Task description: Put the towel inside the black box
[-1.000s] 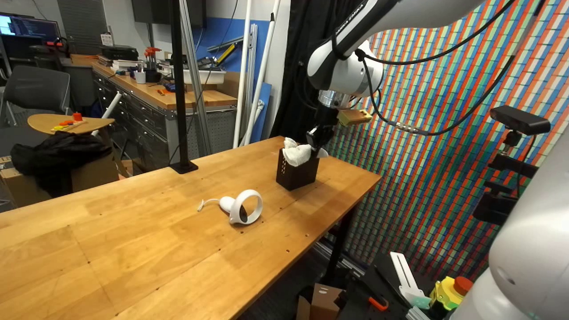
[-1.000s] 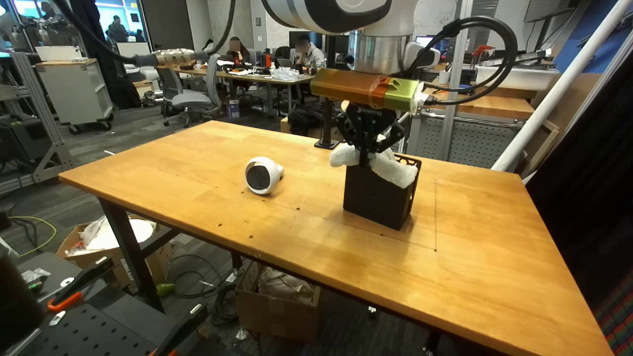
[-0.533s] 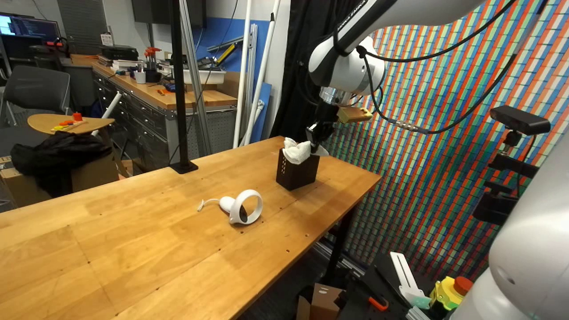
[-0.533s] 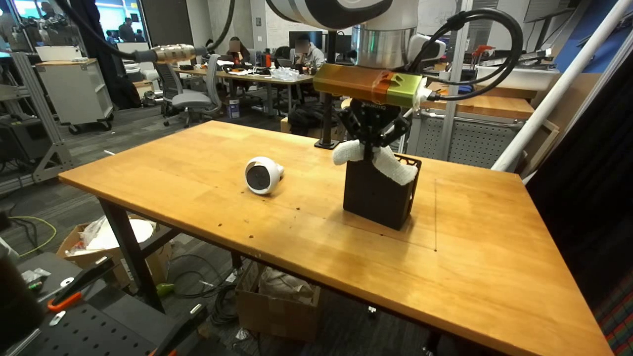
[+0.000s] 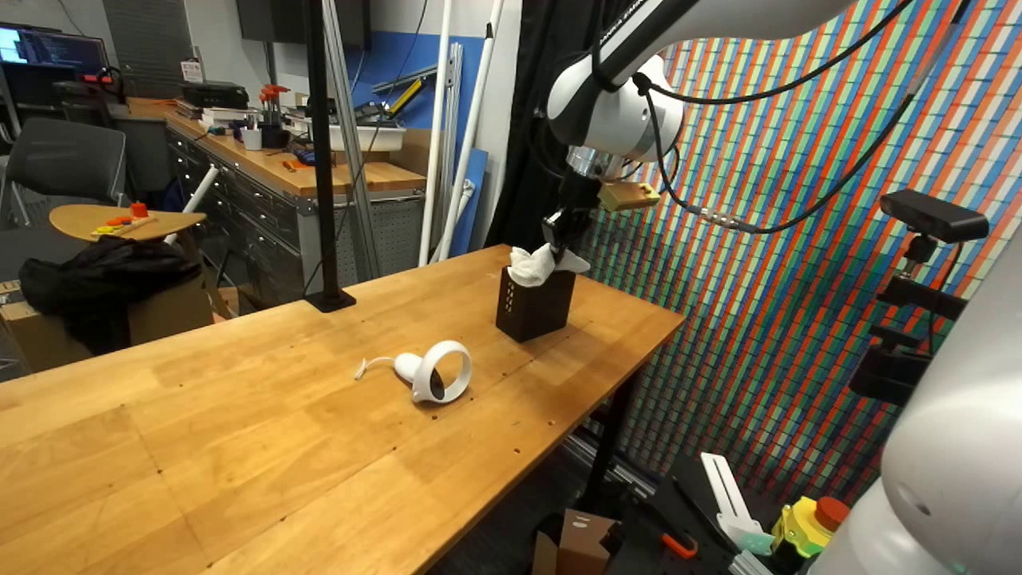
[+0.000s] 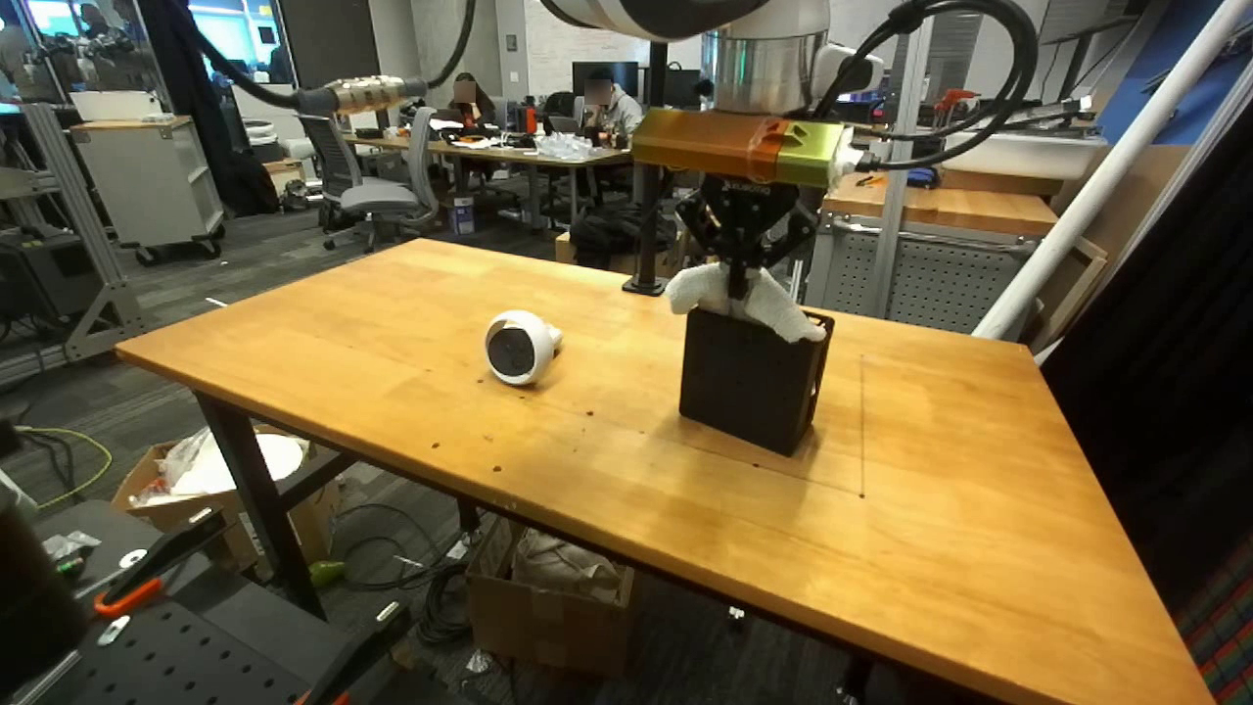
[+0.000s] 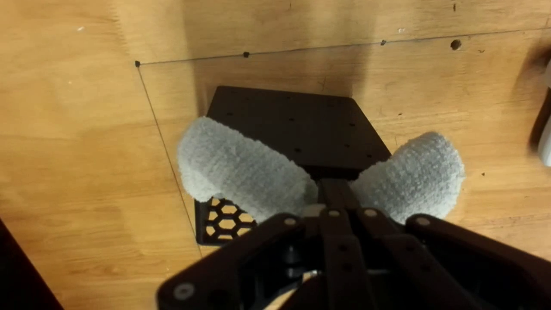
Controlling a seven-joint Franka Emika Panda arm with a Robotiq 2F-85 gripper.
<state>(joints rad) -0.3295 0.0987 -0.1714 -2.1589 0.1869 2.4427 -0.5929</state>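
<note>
Towel [image 6: 773, 304] runs lengthwise over box [image 6: 749, 387], ends drooping.

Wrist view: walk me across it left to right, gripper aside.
Left end of the nubby white cloth towel, solid wall of the black rectangular box, the towel's right end, white plastic controller cut off by the frame.

This is a lab (note the workbench [image 5: 247, 217] and monitor [image 5: 64, 53]).

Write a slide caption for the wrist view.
Gripper pinching a pale towel, splayed out to either side, over the black box.
</note>
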